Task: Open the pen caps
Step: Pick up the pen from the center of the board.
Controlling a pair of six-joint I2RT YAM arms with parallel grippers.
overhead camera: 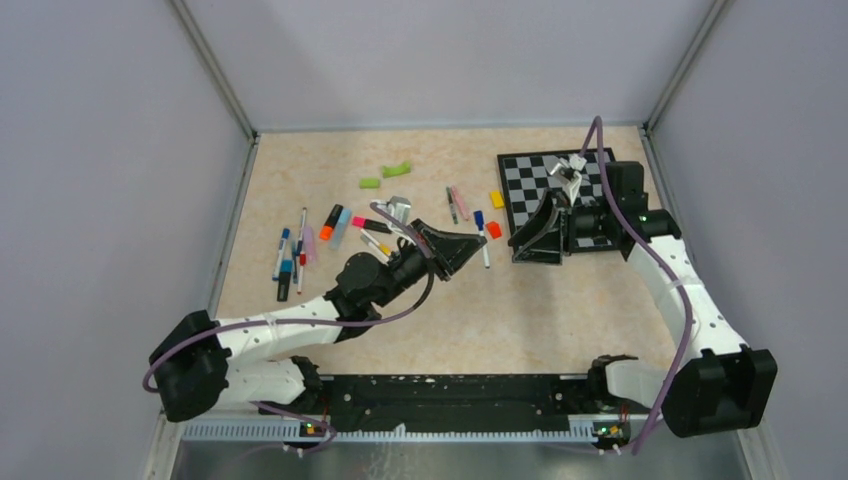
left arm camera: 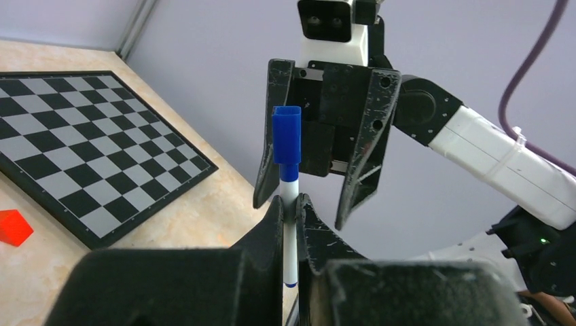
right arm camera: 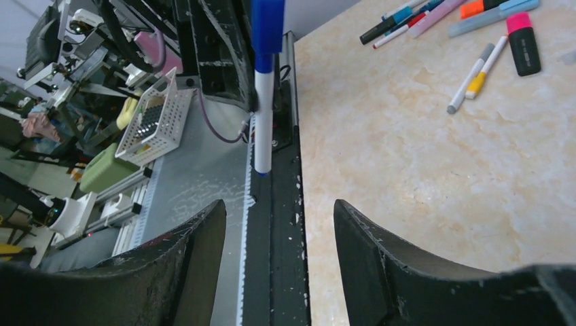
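We see a beige marbled table [overhead camera: 520, 310] below the right gripper [right arm camera: 278, 210], lilac-grey walls [overhead camera: 440, 60] on three sides, and ahead of that gripper a cluttered workshop with a white basket [right arm camera: 153, 115].

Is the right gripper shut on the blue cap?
No: the right gripper stands open beyond the blue cap, which sits on the pen held in the left gripper.
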